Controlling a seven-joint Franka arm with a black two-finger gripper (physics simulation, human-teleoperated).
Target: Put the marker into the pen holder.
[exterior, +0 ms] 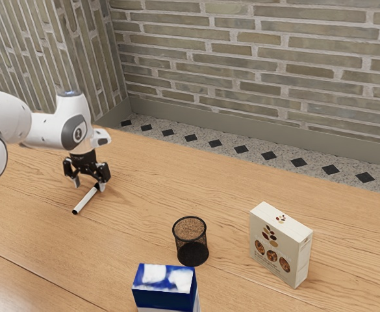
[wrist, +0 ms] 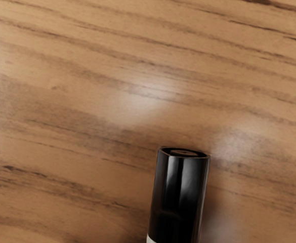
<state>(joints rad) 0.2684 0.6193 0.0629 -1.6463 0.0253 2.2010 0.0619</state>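
Exterior view, marker [exterior: 85, 200], one end at open end effector [exterior: 89, 186]

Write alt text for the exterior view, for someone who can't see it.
A white robot arm holds its open black gripper at one end of a white marker with black tips, above a wooden table. Farther toward the view's right stand a black mesh pen holder, a blue-and-white carton and a cream box.

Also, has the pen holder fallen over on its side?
No, the black mesh pen holder stands upright on the wooden table, with its round opening facing up.
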